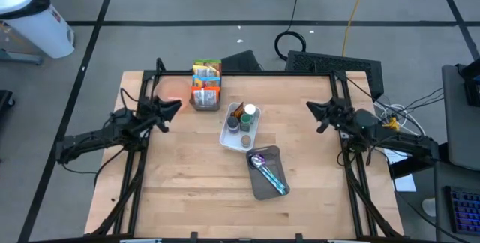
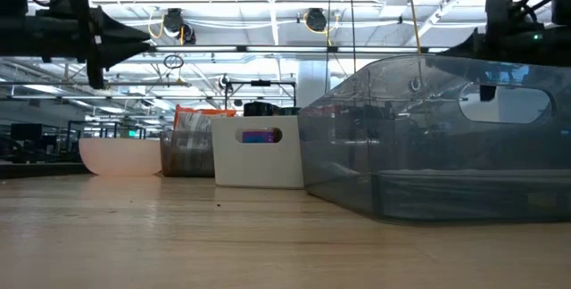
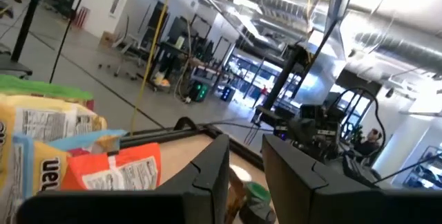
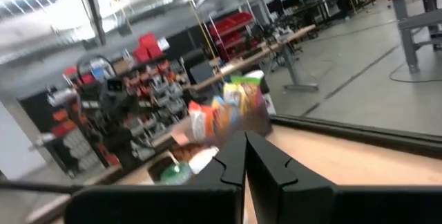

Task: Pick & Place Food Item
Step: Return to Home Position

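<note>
White bin (image 1: 226,137) sits between left hand (image 1: 178,106) and right hand (image 1: 310,109), well apart.

No word, brand or number can be read for certain. The food packs (image 3: 48,141), seen close in the left wrist view, carry blocks of fine black print and some larger dark letters, but all are too blurred and cut off to make out.

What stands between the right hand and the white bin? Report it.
Nothing visible. In the high view, only bare table lies between the right hand, raised at the table's right side, and the white bin holding the bottles.
</note>
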Available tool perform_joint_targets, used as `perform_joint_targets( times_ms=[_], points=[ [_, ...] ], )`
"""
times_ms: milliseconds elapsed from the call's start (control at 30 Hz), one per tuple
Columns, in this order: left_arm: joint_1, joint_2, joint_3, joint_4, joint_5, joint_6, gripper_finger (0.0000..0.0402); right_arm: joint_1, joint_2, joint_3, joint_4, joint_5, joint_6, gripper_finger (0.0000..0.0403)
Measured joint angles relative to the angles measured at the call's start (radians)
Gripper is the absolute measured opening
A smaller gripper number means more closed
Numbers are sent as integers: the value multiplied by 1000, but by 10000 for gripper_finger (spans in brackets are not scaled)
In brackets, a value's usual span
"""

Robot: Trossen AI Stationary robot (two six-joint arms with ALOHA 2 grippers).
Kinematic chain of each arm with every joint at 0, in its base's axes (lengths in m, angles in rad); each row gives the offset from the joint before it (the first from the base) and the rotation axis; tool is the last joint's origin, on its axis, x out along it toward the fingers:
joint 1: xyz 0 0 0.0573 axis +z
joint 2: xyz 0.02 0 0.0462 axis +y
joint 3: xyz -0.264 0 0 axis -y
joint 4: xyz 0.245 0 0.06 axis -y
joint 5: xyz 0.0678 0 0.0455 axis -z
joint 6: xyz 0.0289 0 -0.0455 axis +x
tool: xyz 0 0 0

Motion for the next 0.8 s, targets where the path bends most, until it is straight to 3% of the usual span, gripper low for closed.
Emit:
perform_joint_targets(
  times_ms=[233,567,800],
  points=[
    [0,0,0,-34,3,-15,93,0,1,-1,-74,2,-66,0],
    [0,0,0,-66,59,162,93,0,1,-1,-143,-4,-71,0],
    [0,0,0,-80,59,172,93,0,1,-2,-121,-1,-150,0]
  ],
)
